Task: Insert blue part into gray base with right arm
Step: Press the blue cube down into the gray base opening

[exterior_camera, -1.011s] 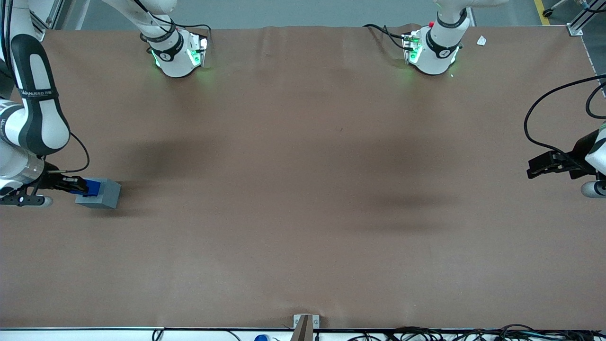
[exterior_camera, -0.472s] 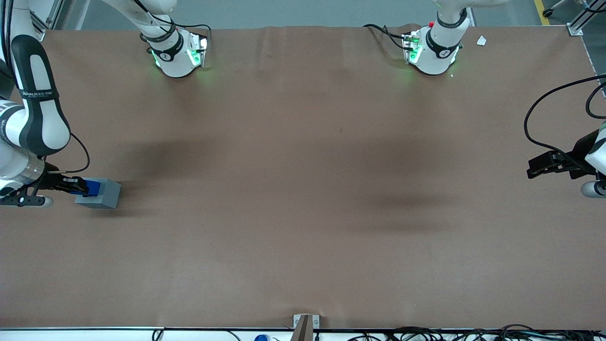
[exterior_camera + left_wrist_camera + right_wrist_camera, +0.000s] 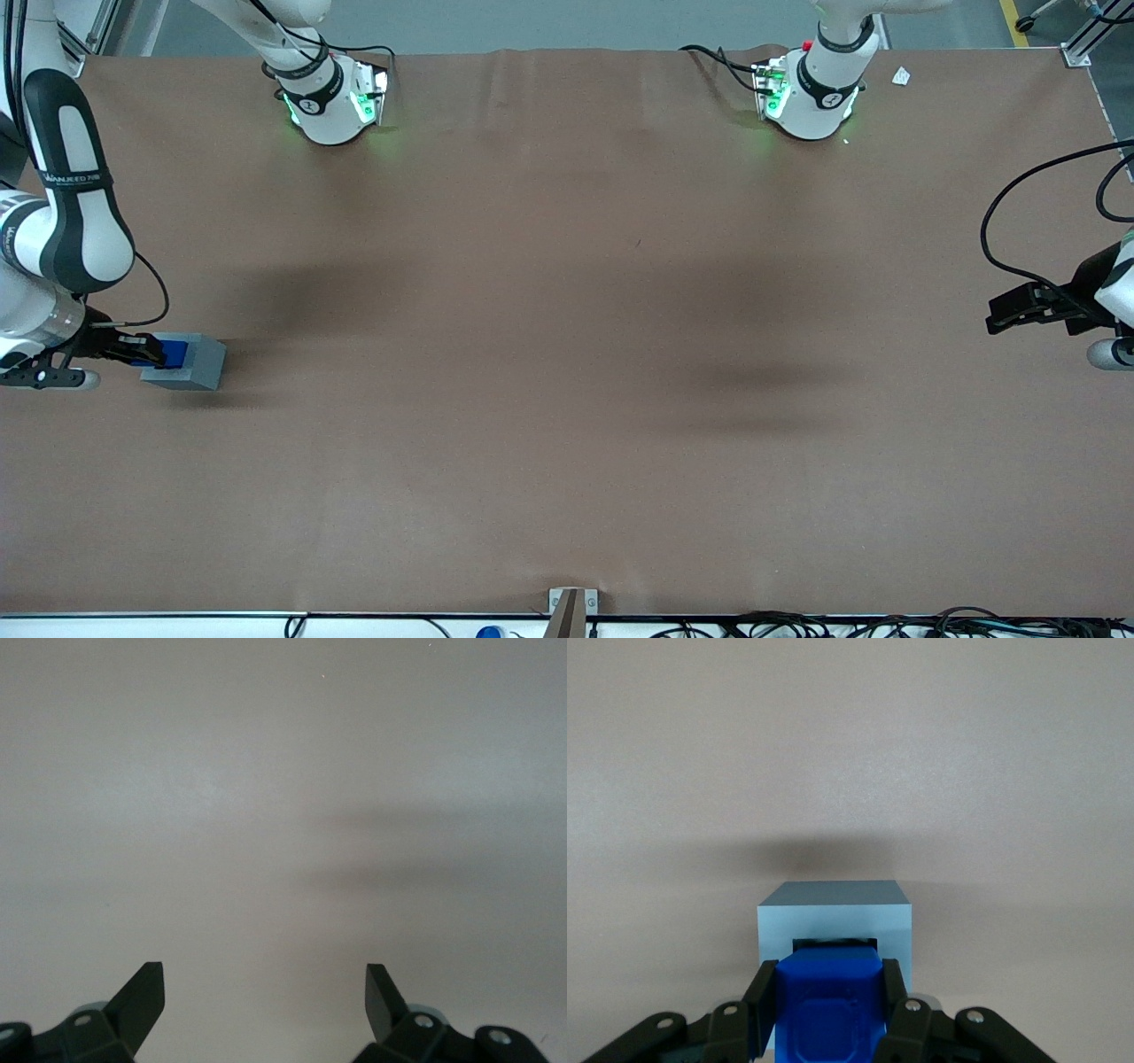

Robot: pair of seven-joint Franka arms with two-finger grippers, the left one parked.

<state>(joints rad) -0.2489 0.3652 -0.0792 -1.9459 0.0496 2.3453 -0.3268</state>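
Note:
The gray base (image 3: 190, 363) stands on the brown table at the working arm's end. The blue part (image 3: 173, 354) sits low in its top recess, with only its upper portion showing above the rim. My right gripper (image 3: 152, 353) is shut on the blue part, one black finger on each side. The right wrist view shows the blue part (image 3: 829, 1010) clamped between the fingers (image 3: 765, 992), its lower end entering the dark recess of the gray base (image 3: 834, 917). The right arm (image 3: 62, 213) rises above the gripper.
Brown cloth covers the table (image 3: 567, 354). The two arm bases (image 3: 332, 102) stand with green lights at the table edge farthest from the front camera. Cables (image 3: 797, 625) run along the edge nearest that camera.
The blue part sits as deep in the gray base as before, with the gripper still shut on it. The base has not shifted.

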